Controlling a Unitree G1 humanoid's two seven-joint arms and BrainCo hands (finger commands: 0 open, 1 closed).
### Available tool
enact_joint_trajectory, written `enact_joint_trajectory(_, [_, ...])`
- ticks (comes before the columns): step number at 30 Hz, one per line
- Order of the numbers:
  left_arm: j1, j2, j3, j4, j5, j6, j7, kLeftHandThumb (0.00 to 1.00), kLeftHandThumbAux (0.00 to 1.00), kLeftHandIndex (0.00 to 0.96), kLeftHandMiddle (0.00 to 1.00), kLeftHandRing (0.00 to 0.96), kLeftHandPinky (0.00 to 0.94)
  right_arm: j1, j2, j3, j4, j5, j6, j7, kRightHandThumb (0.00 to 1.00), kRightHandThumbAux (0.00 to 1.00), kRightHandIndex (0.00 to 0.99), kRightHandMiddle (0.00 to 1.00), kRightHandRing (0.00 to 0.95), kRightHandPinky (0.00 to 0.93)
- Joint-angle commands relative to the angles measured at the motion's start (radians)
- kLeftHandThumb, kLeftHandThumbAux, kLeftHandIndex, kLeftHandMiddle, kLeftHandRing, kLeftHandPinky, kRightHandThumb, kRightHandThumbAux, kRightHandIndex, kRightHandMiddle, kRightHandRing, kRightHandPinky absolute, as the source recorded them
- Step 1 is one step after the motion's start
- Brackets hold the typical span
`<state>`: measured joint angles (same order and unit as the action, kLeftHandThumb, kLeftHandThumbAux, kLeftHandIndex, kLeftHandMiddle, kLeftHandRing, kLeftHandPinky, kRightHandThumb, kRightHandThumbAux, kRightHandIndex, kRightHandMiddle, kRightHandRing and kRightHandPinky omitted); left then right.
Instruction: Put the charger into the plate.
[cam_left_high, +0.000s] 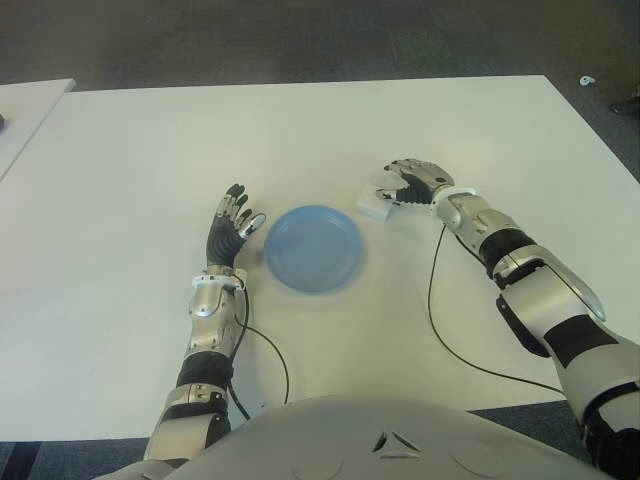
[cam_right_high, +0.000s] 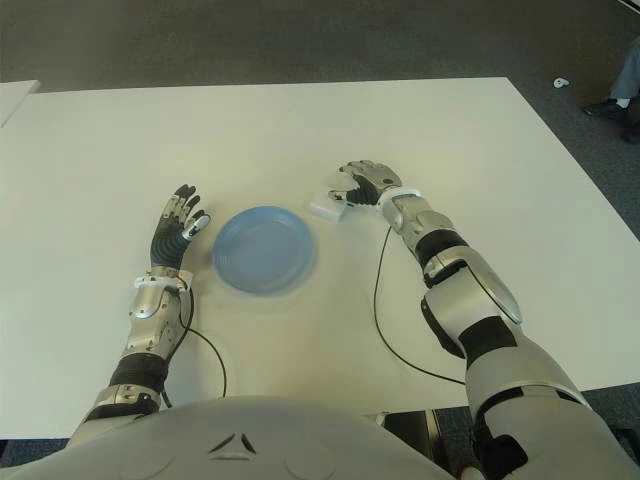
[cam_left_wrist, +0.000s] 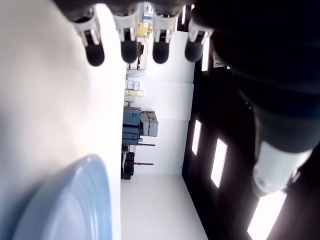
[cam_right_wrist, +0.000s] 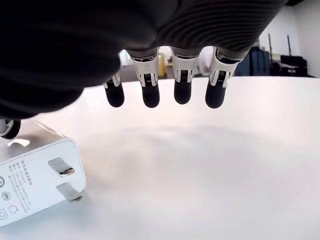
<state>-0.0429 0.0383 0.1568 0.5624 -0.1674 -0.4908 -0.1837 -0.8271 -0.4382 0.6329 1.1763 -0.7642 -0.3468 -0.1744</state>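
A white charger (cam_left_high: 373, 207) with two metal prongs (cam_right_wrist: 65, 179) lies on the white table (cam_left_high: 300, 130), just right of the blue plate (cam_left_high: 314, 248). My right hand (cam_left_high: 405, 183) hovers at the charger's right side, fingers (cam_right_wrist: 150, 95) relaxed and apart from it, holding nothing. The thumb tip sits near the charger's top corner. My left hand (cam_left_high: 231, 222) shows left of the plate, fingers (cam_left_wrist: 125, 50) spread, holding nothing. The plate (cam_left_wrist: 70, 205) has nothing in it.
A black cable (cam_left_high: 440, 320) runs along the table from my right wrist toward my body. Another cable (cam_left_high: 265, 350) loops by my left forearm. A second white table edge (cam_left_high: 20, 110) shows at far left. Dark floor lies beyond the table.
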Motion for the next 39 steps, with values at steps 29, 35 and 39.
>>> enact_joint_trajectory(29, [0.04,0.007,0.001,0.037,-0.004,0.039,-0.013,0.0,0.579,0.047,0.078,0.08,0.095,-0.018,-0.138,-0.055,-0.209,0.027,-0.169,0.184,0.413,0.138,0.0,0.0,0.0,0.0])
enact_joint_trajectory(35, [0.033,0.004,0.003,0.043,-0.009,0.062,-0.011,0.0,0.58,0.04,0.074,0.074,0.093,0.005,-0.145,-0.083,-0.283,0.037,-0.158,0.216,0.412,0.129,0.0,0.0,0.0,0.0])
enact_joint_trajectory(39, [0.028,0.003,0.008,0.046,-0.018,0.081,-0.013,0.0,0.584,0.043,0.077,0.077,0.101,0.016,-0.143,-0.101,-0.318,0.043,-0.15,0.23,0.403,0.123,0.0,0.0,0.0,0.0])
